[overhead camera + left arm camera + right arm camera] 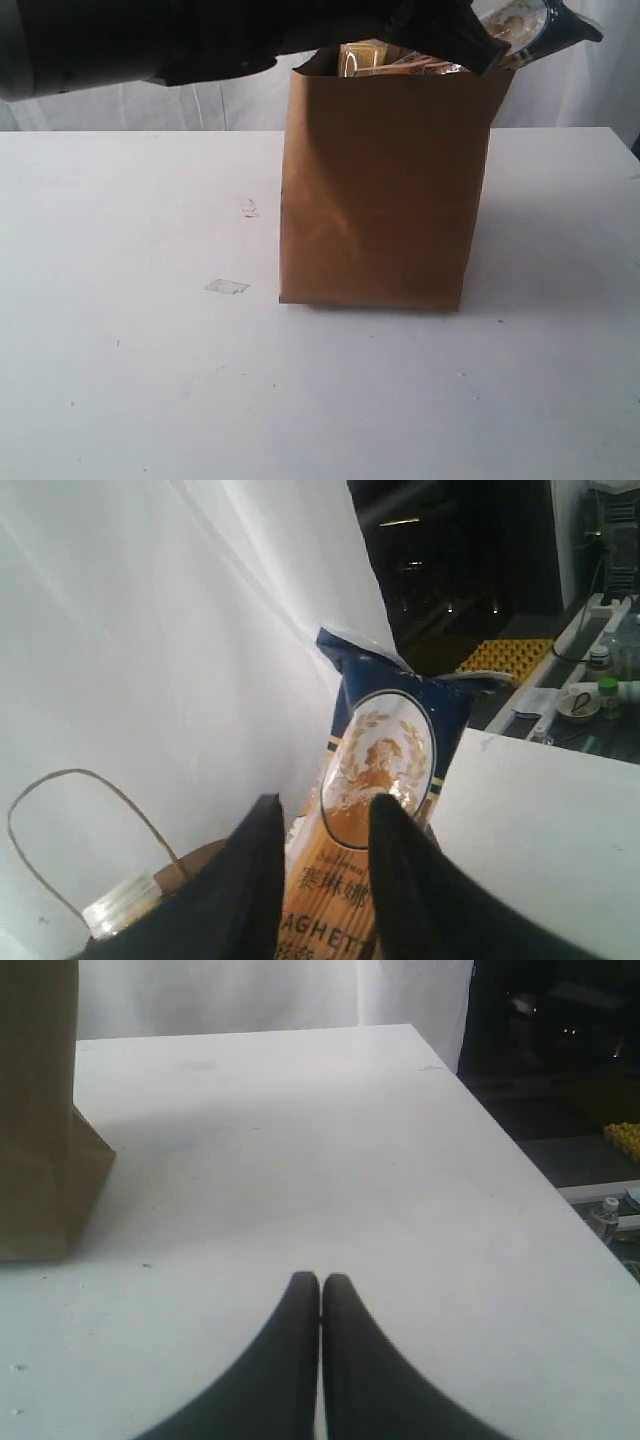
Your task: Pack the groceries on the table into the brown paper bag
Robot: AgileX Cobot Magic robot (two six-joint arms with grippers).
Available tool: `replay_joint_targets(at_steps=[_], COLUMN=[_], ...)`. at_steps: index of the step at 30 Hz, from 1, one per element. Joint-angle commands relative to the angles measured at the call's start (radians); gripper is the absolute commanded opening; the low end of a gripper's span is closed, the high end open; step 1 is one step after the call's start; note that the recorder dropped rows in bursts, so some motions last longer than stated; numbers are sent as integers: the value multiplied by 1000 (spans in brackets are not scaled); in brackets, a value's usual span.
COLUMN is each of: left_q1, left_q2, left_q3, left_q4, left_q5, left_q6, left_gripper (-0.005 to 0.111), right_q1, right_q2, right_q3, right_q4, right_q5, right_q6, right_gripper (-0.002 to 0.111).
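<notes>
Spaghetti packet free of left tool, tilted at mouth of brown paper bag. Right tool closed, empty. Next, probably: draw left tool away.

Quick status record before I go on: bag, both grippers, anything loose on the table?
bag: brown paper bag upright on table, groceries showing at its mouth
left gripper: partly open, holding nothing, at the bag's top
right gripper: shut, holding nothing, low over the table
loose on table: only a tape scrap in view
</notes>
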Motion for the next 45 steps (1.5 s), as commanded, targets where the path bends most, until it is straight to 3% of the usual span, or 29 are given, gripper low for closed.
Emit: replay_joint_targets(at_steps=[1, 5, 9, 20, 27, 32, 35, 36, 39, 45], left_q1=[0, 0, 0, 0, 16, 93, 179, 236, 304, 318], left_q2=[-48, -83, -117, -269, -394, -486, -557, -616, -697, -792], left_q3=[0, 0, 0, 56, 329, 576, 707, 789, 901, 988], left_q4=[-21, -21, -21, -21, 120, 99, 99, 102, 98, -21], left_q5=[-18, -46, -112, -174, -608, -724, -734, -710, -618, -566], left_q6=[-2, -11, -16, -18, 72, 161, 163, 163, 131, 129], left_gripper=[34, 28, 0, 0, 0, 0, 0, 0, 0, 0], right_q1=[1, 1, 1, 1, 1, 1, 1, 1, 1, 1], right_q2=[-5, -5, -5, -5, -5, -5, -5, -5, -5, -5], right_q3=[5, 5, 5, 5, 5, 5, 5, 5, 5, 5], right_q4=[-10, -10, -10, -10, -10, -10, -10, -10, -10, -10], right_q5=[-6, -6, -6, -6, -6, -6, -6, -6, -6, -6], right_q6=[-1, -1, -1, -1, -1, -1, -1, -1, -1, -1], right_gripper=[0, 0, 0, 0, 0, 0, 0, 0, 0, 0])
